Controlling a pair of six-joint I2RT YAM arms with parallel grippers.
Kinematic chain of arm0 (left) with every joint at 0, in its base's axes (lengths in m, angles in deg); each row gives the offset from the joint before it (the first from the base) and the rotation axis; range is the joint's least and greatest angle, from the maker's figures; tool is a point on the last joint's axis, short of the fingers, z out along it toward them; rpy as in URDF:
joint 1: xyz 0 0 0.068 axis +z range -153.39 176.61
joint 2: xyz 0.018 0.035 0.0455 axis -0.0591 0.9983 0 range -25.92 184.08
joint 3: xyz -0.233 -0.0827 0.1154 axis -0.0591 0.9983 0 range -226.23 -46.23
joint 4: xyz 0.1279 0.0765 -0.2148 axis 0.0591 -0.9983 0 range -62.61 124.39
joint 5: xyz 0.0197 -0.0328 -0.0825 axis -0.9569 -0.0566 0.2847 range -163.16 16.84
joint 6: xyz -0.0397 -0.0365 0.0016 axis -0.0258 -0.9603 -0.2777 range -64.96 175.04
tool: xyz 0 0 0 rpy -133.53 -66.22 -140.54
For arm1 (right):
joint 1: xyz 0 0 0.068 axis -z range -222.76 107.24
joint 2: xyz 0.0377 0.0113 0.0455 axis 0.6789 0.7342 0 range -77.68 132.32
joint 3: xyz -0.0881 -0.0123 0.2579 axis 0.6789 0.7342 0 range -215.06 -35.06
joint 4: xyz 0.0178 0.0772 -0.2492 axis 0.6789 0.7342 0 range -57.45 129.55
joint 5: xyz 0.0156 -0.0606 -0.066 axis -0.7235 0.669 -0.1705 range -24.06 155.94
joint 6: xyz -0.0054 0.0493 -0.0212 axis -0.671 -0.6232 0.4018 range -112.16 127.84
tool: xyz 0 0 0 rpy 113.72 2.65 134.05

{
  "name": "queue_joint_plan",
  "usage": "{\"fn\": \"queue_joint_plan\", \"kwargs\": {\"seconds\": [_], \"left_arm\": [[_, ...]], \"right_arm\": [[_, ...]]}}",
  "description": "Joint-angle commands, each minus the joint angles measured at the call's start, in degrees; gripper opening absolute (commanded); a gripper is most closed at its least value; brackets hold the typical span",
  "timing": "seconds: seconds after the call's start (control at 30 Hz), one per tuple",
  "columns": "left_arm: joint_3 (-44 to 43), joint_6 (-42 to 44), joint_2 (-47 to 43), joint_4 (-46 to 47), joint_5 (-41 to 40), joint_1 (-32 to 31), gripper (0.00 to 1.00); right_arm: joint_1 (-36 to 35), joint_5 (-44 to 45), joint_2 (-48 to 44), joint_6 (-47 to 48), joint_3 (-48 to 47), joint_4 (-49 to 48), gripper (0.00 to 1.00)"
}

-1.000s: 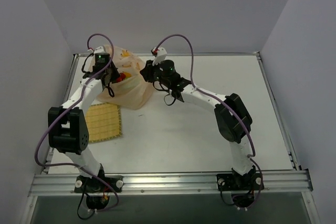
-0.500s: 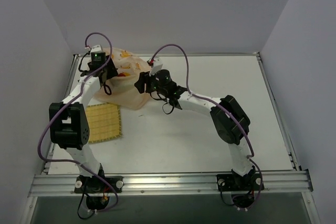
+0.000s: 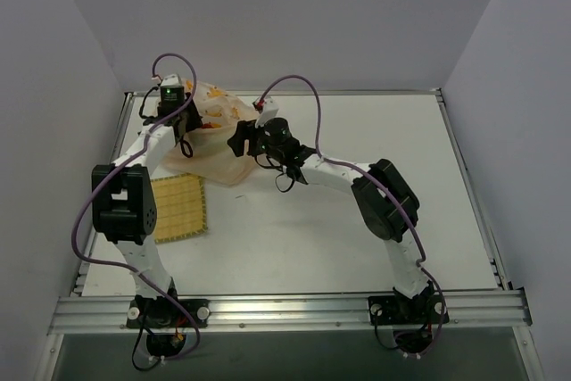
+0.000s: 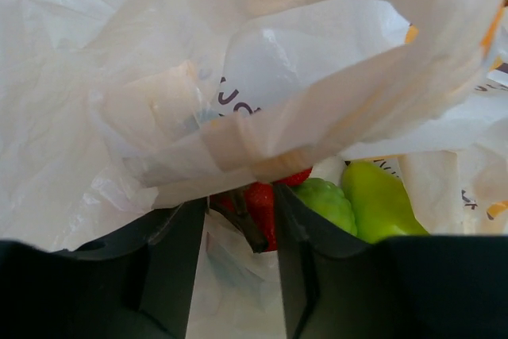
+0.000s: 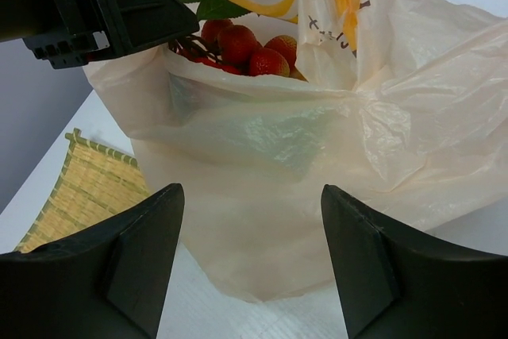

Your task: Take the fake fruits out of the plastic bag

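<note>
Counter (image 3: 464, 185): white, walled on three sides; the bag (image 5: 397, 117) slumps toward its far left corner, a yellow woven mat (image 5: 79, 184) near it.
Fruits (image 5: 246, 47): all inside the bag as far as I can see. Red ones are heaped at the mouth, green ones (image 4: 373, 196) sit deeper.
Left claw (image 4: 238, 212): at the mouth, fingers partly apart, gripping nothing I can make out; a fold of film hangs across its tips.
Right claw (image 5: 250, 192): spread wide, empty, facing the bag's side from close by.
Risk, film: if I close the left now, I judge it pinches plastic instead of a fruit, and lifting drags the whole bag.
Risk, slip: glossy round fruit may squirt from a shallow grip.
Risk, clash: both claws crowd one bag; a careless reach could knock them together.
</note>
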Motion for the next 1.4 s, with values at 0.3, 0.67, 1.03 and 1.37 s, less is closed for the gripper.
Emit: {"fn": "queue_joint_plan", "kwargs": {"seconds": [0.3, 0.67, 1.03, 1.37], "left_arm": [[5.3, -1.8, -13.7, 3.0, -1.0, -1.7, 0.47], [1.6, -0.5, -9.4, 0.8, -2.6, -2.9, 0.35], [-2.8, 4.3, -3.2, -0.6, -8.0, -3.0, 0.32], [-2.6, 6.2, -2.9, 0.8, -11.0, -3.0, 0.31]], "right_arm": [[0.9, -1.1, -4.1, -0.8, 5.0, -5.7, 0.66], [0.9, -1.5, -5.1, -0.7, 5.4, -5.5, 0.64], [1.1, -1.5, -5.0, 0.0, 4.9, -4.6, 0.64], [1.0, -1.5, -4.3, -0.2, 5.0, -4.5, 0.64]]}}
